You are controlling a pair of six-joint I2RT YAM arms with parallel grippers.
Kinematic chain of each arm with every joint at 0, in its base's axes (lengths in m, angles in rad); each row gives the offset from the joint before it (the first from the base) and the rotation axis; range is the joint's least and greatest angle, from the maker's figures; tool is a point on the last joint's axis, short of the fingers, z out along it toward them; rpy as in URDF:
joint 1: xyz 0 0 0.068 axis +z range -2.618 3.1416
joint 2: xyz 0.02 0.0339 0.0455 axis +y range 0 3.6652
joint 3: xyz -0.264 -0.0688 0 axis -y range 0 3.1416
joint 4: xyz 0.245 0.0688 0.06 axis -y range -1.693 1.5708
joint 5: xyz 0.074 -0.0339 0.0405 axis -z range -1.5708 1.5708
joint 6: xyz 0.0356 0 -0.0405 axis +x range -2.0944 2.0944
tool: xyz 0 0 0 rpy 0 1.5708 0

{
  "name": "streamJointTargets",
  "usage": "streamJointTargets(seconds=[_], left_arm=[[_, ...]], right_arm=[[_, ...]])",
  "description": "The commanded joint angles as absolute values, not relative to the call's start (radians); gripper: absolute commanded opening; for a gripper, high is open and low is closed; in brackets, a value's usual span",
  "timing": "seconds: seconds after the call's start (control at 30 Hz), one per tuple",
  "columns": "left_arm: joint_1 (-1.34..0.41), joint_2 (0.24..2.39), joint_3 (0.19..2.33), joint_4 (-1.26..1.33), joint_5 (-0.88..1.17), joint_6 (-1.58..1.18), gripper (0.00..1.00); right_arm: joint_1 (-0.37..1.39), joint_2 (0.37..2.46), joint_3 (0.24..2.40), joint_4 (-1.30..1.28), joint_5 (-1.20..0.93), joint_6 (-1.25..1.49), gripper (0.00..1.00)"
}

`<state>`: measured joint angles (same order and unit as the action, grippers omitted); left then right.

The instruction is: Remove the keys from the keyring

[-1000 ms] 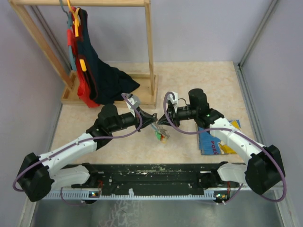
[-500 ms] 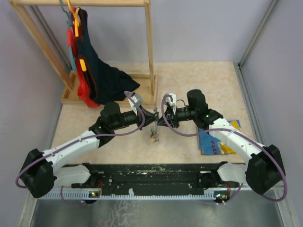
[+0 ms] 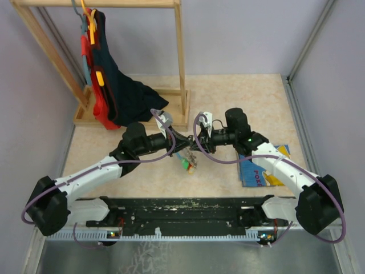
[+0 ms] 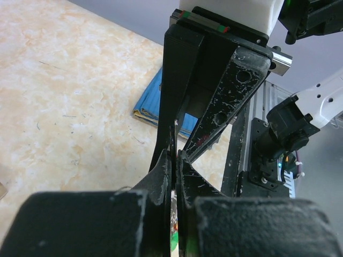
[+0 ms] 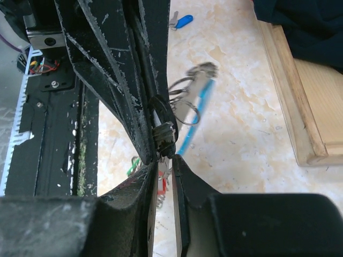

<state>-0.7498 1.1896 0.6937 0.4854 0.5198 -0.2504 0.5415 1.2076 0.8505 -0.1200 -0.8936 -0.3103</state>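
Observation:
My left gripper (image 3: 183,146) is shut on the thin silvery keyring (image 5: 188,95), whose rings and grey strap with a light-blue stripe hang off to one side. In the left wrist view the pinched metal shows edge-on between the left gripper's (image 4: 176,160) jaws. The right gripper (image 3: 197,146) meets it tip to tip. In its own view the right gripper (image 5: 165,167) stands slightly open. A red key (image 5: 161,179) shows through the gap. The keys (image 3: 187,164), green and orange, dangle below both grippers. A single blue key (image 5: 182,21) lies on the table.
A blue picture book (image 3: 262,168) lies on the table under the right arm. A wooden clothes rack (image 3: 181,68) with dark and red garments (image 3: 122,94) stands at the back left, its base (image 5: 300,107) close to the grippers. Grey walls enclose the table.
The right gripper's jaws have parted slightly. Both grippers shifted a little, and the hanging bunch of keys swung left beneath them.

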Motion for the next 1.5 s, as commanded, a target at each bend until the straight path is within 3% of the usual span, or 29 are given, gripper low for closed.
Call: streamJointTargets(seconds=[0.0,0.3,0.47,0.73,0.97,1.47], left_arm=[[-0.747,1.198,0.746,0.581,0.562,-0.284,0.00],[-0.747,1.204,0.748,0.591,0.567,-0.292,0.00],[-0.747,1.196,0.747,0.589,0.564,-0.290,0.00],[-0.746,1.161,0.726,0.542,0.528,-0.256,0.00],[-0.724,1.058,0.618,0.333,0.378,-0.151,0.00],[-0.713,1.089,0.573,0.463,0.470,-0.169,0.00]], right_arm=[[0.550,1.201,0.870,-0.082,-0.880,-0.302,0.17],[0.549,1.199,0.869,-0.090,-0.937,-0.318,0.17],[0.549,1.197,0.877,-0.108,-0.968,-0.338,0.00],[0.539,1.184,0.890,-0.121,-1.008,-0.328,0.00],[0.507,1.169,0.894,-0.108,-1.041,-0.292,0.00],[0.505,1.185,0.877,-0.068,-0.995,-0.260,0.00]])
